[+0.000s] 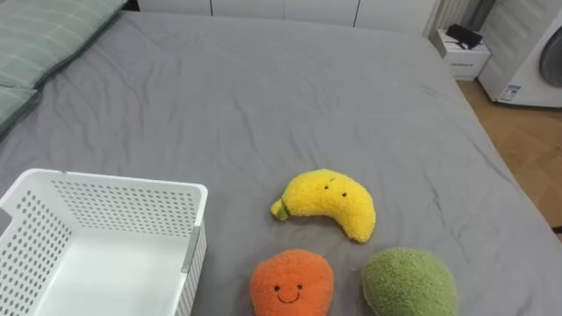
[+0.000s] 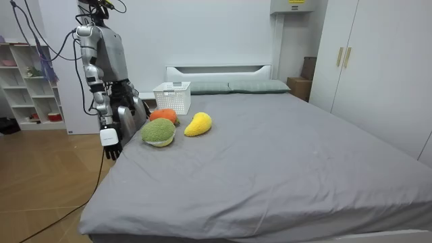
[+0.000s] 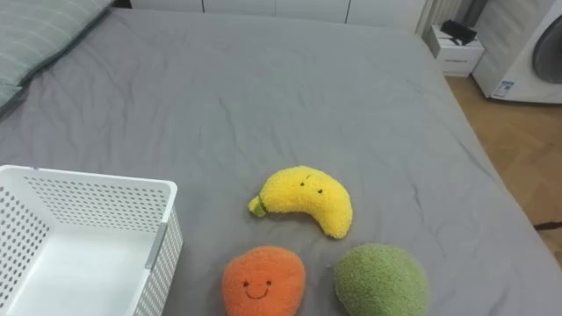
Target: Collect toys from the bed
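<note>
Grey bed (image 1: 263, 88) holds, in the left eye view, a white basket (image 1: 132, 183) beside a banana toy (image 1: 327, 200), an orange toy (image 1: 291, 283) and a green toy (image 1: 409, 281), all outside it. In the room view the robot stands at the bedside with its right hand (image 2: 112, 147) hanging low, and its fingers are open.

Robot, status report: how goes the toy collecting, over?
Right hand hangs beside bed. Banana, orange and green toy lie on it; basket empty. Path clear.

Banana (image 1: 327, 203): bright yellow, green stem tip, tiny dark face. Orange (image 1: 291, 283): orange all over, dark smile. Round toy (image 1: 408, 283): plain mossy green. Basket (image 1: 132, 183): white, walls dotted with holes. Bed (image 1: 263, 96): plain grey. Pillow (image 1: 44, 35): grey-green, thin pale stripes. Floor (image 1: 527, 149): warm brown wood.
</note>
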{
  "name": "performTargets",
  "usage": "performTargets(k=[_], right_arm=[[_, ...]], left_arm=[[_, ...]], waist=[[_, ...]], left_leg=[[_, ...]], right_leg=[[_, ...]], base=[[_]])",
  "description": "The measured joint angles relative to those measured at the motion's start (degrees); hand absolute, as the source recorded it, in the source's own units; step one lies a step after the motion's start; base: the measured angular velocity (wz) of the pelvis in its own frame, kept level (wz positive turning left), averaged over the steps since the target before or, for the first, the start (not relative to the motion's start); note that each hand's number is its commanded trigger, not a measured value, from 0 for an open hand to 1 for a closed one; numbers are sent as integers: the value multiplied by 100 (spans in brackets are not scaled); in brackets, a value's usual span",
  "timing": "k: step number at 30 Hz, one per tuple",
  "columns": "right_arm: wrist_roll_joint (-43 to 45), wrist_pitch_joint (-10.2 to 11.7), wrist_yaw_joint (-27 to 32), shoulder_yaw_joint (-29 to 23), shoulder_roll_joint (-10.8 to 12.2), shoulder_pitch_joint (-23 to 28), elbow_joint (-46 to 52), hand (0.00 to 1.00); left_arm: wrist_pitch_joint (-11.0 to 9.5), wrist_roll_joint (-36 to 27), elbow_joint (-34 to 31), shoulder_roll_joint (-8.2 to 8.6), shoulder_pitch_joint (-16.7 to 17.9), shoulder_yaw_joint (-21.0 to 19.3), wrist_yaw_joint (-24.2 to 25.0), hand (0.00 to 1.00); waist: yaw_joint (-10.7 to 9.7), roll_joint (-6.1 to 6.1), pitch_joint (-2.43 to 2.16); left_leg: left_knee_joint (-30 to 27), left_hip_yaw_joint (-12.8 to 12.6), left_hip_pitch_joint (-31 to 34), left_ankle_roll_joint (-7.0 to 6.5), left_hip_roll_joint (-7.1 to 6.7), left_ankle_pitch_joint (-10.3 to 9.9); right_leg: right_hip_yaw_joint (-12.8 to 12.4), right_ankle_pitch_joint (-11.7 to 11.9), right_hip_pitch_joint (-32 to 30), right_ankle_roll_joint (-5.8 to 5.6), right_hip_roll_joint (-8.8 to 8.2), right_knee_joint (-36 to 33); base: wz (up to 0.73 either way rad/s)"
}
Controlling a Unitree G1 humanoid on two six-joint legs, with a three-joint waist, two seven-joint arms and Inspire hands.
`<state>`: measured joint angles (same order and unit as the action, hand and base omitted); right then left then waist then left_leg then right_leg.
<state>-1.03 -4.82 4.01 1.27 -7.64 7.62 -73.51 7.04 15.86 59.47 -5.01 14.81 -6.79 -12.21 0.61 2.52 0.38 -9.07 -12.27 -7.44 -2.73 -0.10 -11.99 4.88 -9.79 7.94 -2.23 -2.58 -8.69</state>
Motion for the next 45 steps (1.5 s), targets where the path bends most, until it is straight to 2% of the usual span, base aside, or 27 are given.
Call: performTargets(k=[18, 23, 27, 30, 33, 36, 38, 40, 45], right_arm=[[-161, -5, -16, 7, 3, 15, 0, 0], [-530, 2, 42, -1, 12, 15, -32, 0], [-1171, 32, 86, -67, 12, 21, -79, 0], [-1679, 33, 88, -428, 14, 52, -90, 0], [-2073, 24, 154, -962, 10, 60, -90, 0], [-2410, 22, 299, -1408, -46, 22, -60, 0], [-2423, 21, 347, -1591, -125, -1, -52, 0], [-2411, -16, 393, -1904, -316, -111, -26, 0], [-2404, 47, 741, -2165, -703, -259, 469, 0]], left_arm=[[-1, -2, -36, 7, -15, -41, -13, 0], [-1, -73, -35, 9, -39, -80, -9, 0], [0, -349, -20, 6, -49, -103, -11, 0], [0, -389, 33, 5, -49, -206, -9, 0], [-6, -375, 32, -5, -35, -476, -1, 0], [-12, -379, 29, -79, -26, -779, 4, 0], [-12, -379, 28, -130, -25, -825, 24, 0], [-12, -376, 29, -206, 5, -827, 60, 0], [-35, -374, 29, -372, 34, -844, 45, 0]], waist=[[124, -19, -12], [117, -20, -13], [-2, -2, -2], [-74, 15, 6], [-144, 38, 2], [-232, 79, -6], [-260, 100, -6], [-317, 138, -7], [-342, 224, 16]], left_leg=[[-22, -8, 17, 24, 30, -6], [-22, 6, 20, 27, 34, -7], [-23, 11, -6, 31, 35, -8], [-24, 7, -35, 34, 37, -10], [-23, 26, -31, 36, 37, -12], [-26, 32, -30, 46, 46, -7], [-27, 37, -25, 50, 47, -5], [-28, 34, -14, 50, 40, -4], [-26, 0, -4, 56, 30, 3]], right_leg=[[4, 6, -8, 9, 24, -2], [12, 8, -1, 13, 27, -4], [6, 11, 30, 17, 34, -3], [6, 15, 52, 23, 34, -4], [5, 20, 52, 31, 38, -6], [7, 20, 51, 31, 46, -9], [2, 20, 48, 31, 51, -8], [4, 20, 37, 31, 49, 3], [-14, 18, 5, 30, 51, 14]], base=[[0], [1], [0], [-1], [1], [0], [0], [0], [-2]])
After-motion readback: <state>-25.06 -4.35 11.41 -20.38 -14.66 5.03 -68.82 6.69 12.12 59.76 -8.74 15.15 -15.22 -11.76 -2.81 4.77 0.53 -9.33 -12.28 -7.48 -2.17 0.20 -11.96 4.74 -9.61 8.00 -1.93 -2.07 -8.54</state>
